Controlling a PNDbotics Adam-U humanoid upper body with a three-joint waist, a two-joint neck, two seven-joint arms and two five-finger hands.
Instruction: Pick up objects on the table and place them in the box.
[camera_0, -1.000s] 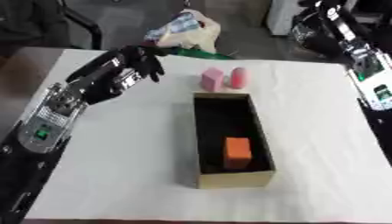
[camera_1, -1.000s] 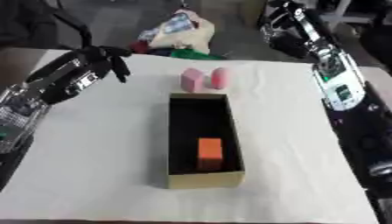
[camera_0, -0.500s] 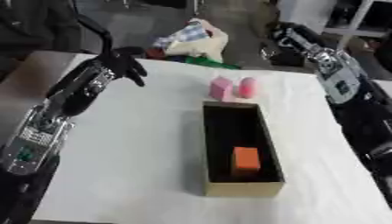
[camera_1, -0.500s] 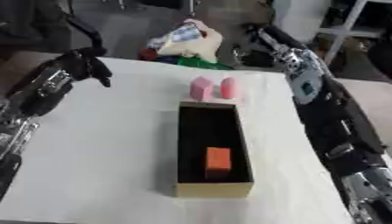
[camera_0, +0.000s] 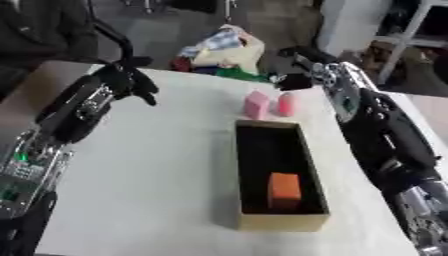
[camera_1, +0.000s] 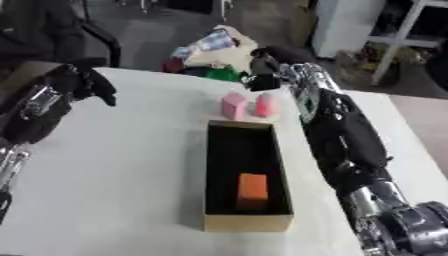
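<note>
- The long open cardboard box (camera_0: 278, 177) lies lengthwise at the centre of the white table (camera_0: 166, 185); an orange block (camera_0: 283, 190) already sits inside it near its lower end.
- Two small pink objects, a squarish pink block (camera_0: 255, 104) and a rounder pink piece (camera_0: 286, 104) just beside it, stand touching or nearly touching the box's far end, above centre.
- The right hand (camera_1: 265, 65) hovers in the upper middle, just above and behind the pink pair; its dark fingers look spread open, holding nothing.
- The left hand (camera_0: 131, 82), upper left, hangs over the table, fingers curled and empty.
- Risk: the pink pieces stand so close together that reaching for one may topple or push the other, or nudge the box.
- A heap of mixed cloth (camera_0: 219, 52) lies beyond the table's far edge, behind the right hand, out of its way.
</note>
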